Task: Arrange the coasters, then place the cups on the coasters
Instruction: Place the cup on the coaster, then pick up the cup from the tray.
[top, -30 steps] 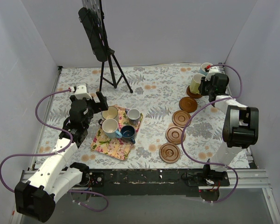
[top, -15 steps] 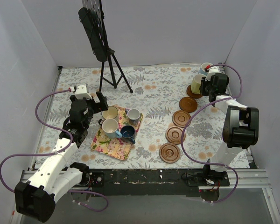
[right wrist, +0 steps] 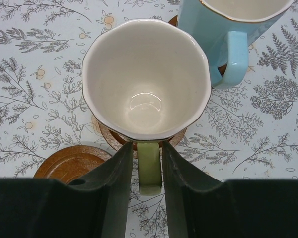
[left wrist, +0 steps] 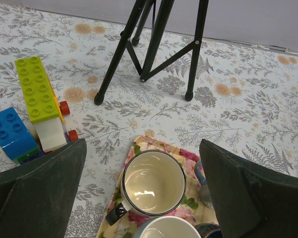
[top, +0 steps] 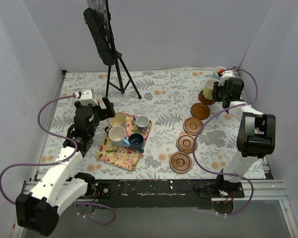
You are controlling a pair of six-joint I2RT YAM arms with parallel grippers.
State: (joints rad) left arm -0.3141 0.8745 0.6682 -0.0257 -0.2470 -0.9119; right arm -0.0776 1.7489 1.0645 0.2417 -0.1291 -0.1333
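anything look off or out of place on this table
Nothing is spilled or tipped: the cups on the floral tray stand upright. The two odd things are a toy block truck near the tray and a black tripod stand at the back of the table, which have no part in this job.

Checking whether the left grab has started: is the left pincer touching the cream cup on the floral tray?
Apart. The left wrist view shows the cream cup between the wide-open fingers of the left pincer, with floral tray and tablecloth visible either side.
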